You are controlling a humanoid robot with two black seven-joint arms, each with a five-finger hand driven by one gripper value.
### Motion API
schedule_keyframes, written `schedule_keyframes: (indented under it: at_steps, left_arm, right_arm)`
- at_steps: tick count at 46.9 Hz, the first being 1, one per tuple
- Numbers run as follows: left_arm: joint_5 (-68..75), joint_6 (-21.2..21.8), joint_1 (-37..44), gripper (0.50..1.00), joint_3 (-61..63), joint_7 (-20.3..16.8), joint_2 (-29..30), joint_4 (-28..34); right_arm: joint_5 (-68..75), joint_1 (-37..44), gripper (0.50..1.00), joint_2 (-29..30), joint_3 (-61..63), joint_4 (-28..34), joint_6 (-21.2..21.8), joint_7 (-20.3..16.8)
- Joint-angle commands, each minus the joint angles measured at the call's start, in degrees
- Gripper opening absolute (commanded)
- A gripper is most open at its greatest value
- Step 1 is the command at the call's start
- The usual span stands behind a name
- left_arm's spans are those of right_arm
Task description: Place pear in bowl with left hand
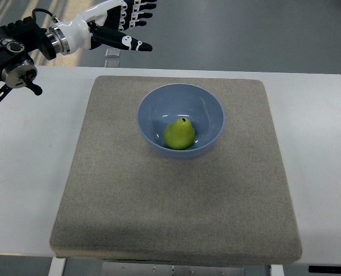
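Observation:
A green pear (179, 133) lies inside the blue bowl (153, 106), toward its near side. The bowl stands on the grey mat, a little above its middle. My left hand (127, 23) is raised at the top left, beyond the table's far edge, well away from the bowl. Its fingers are spread and hold nothing. The left arm comes in from the left edge at the top. The right arm does not show.
A grey felt mat (176, 213) covers most of the white table (26, 172). The table's far edge runs along the top, with grey floor behind it.

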Motion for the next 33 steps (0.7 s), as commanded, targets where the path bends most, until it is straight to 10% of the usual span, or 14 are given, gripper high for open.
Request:
schedule_keyframes:
  at_steps: [1, 19, 33]
  left_arm:
    - [-8.52, -0.61, 1.55, 0.994, -0.23, 0.59, 0.17, 2.93]
    - [-25.94, -15.19, 6.83, 0.994, -0.40, 1.99, 1.49, 13.21]
    - [-29.99, -15.31, 8.23, 0.996, -0.49, 11.84, -0.44, 16.03]
  right_arm:
    - [-0.04, 0.01, 0.924, 0.00, 0.03, 0.00, 0.00, 0.00]
    - [0.05, 0.01, 0.924, 0.00, -0.06, 0.00, 0.00, 0.00]
    - [0.14, 0.01, 0.926, 0.00, 0.20, 0.00, 0.09, 0.00]
